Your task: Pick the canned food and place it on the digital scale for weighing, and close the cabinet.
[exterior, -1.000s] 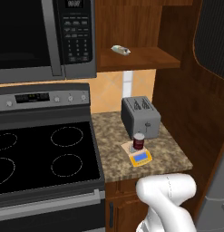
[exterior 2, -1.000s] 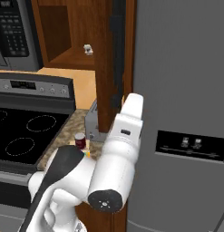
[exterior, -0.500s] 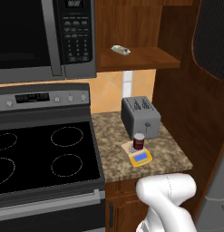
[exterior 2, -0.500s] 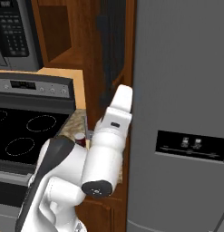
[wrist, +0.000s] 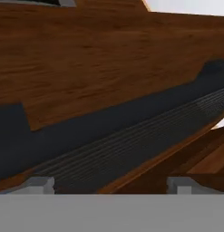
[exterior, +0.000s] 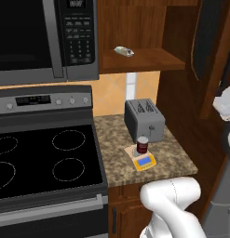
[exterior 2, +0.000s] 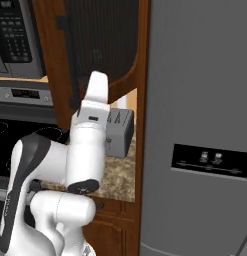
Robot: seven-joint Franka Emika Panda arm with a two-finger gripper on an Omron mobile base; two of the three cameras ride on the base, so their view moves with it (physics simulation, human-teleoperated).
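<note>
The canned food, a small dark red can, stands upright on the digital scale, an orange-yellow device on the counter in front of the toaster. The cabinet above is open, with its door swung part way at the right. In the right base view the door with its dark arched panel stands across the opening, and my arm reaches up against it. My gripper is open with its fingertips wide apart, close against the door's wood frame and dark panel.
A grey toaster stands behind the scale. A pale wrapped item lies on the cabinet shelf. The microwave hangs over the stove at the left. A grey fridge stands at the right, next to the counter.
The cabinet door has swung across the opening toward shut in the right base view. My arm has moved up and left with it. The can and the scale have not moved.
</note>
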